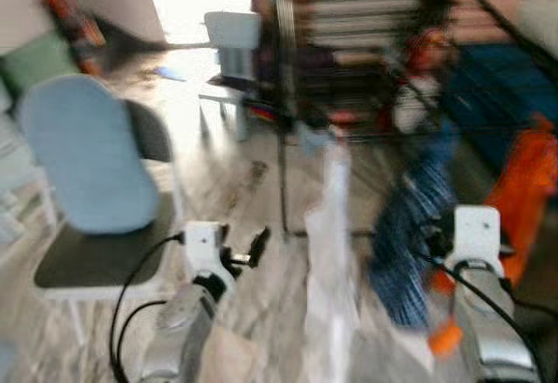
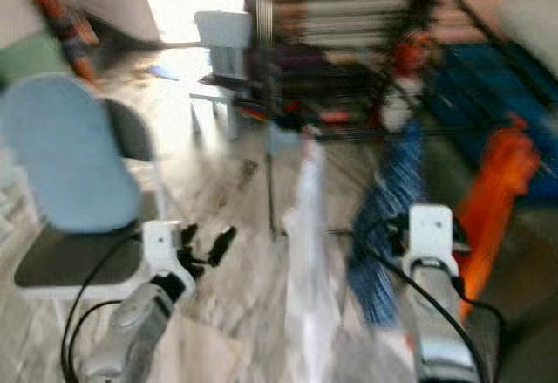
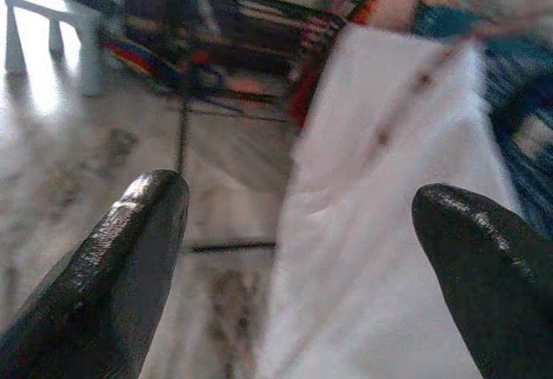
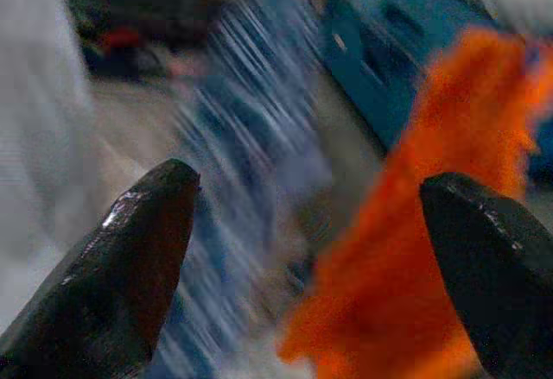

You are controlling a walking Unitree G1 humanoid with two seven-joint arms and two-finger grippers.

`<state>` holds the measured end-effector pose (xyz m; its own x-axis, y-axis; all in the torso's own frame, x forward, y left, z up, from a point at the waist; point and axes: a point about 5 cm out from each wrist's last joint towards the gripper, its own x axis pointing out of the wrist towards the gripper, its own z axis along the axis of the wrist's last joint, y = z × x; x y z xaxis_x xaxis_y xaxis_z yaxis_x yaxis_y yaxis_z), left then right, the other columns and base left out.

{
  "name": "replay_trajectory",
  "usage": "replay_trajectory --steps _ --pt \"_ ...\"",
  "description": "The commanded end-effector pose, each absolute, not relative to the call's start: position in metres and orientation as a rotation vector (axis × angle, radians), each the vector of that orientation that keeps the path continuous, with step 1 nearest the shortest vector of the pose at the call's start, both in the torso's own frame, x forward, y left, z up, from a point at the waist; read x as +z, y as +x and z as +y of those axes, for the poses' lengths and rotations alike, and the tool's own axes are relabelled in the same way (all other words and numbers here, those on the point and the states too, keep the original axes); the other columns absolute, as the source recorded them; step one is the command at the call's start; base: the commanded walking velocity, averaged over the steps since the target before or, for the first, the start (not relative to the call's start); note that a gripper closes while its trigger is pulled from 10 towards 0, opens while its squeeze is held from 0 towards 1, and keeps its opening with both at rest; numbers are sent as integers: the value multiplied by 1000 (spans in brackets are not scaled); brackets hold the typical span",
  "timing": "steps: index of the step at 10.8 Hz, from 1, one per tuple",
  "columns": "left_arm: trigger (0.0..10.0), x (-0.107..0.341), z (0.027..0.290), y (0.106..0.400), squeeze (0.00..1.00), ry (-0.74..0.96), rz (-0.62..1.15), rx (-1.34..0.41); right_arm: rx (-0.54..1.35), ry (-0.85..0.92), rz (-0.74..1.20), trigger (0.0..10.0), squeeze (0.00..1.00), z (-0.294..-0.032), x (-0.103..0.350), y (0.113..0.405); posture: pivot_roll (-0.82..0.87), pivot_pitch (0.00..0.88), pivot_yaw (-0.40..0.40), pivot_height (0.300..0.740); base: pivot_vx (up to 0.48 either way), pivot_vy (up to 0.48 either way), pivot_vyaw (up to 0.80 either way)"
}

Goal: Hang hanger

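Approach is the step, I judge: left gripper [image 3: 298, 249] and right gripper [image 4: 307, 249] gape empty before the black metal drying rack [image 1: 366, 69] hung with white cloth [image 1: 330, 252], so a hanger must first be found.

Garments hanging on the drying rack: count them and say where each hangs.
3, as far as the blur allows: a white garment at the rack's front left, a blue striped one beside it, an orange one farthest right. More may be hidden.

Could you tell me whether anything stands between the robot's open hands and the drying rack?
Yes. A white garment hangs off the rack ahead of the left hand, and blue striped cloth and orange cloth hang ahead of the right hand. No hanger can be made out in the blur.
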<state>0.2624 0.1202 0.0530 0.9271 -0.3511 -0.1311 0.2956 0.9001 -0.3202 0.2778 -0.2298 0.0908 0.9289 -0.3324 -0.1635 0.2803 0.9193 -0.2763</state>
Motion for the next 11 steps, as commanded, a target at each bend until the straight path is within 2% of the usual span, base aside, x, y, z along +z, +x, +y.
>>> replay_trajectory --steps 1,3,5,11 --pt "10000 52 130 261 0 -289 191 -310 -290 -247 206 10000 0 -222 90 278 -240 0 39 740 420 0 -650" --pt "10000 51 130 261 0 -283 193 -309 -285 -243 208 10000 0 -221 89 278 -240 0 39 740 356 0 0" --pt "10000 51 131 261 0 -282 194 -290 -285 -234 219 10000 0 -220 87 279 -240 0 37 740 0 0 0" --pt "10000 50 131 260 0 -278 197 -288 -111 -179 282 10000 0 -195 75 284 -233 0 34 740 0 0 0"
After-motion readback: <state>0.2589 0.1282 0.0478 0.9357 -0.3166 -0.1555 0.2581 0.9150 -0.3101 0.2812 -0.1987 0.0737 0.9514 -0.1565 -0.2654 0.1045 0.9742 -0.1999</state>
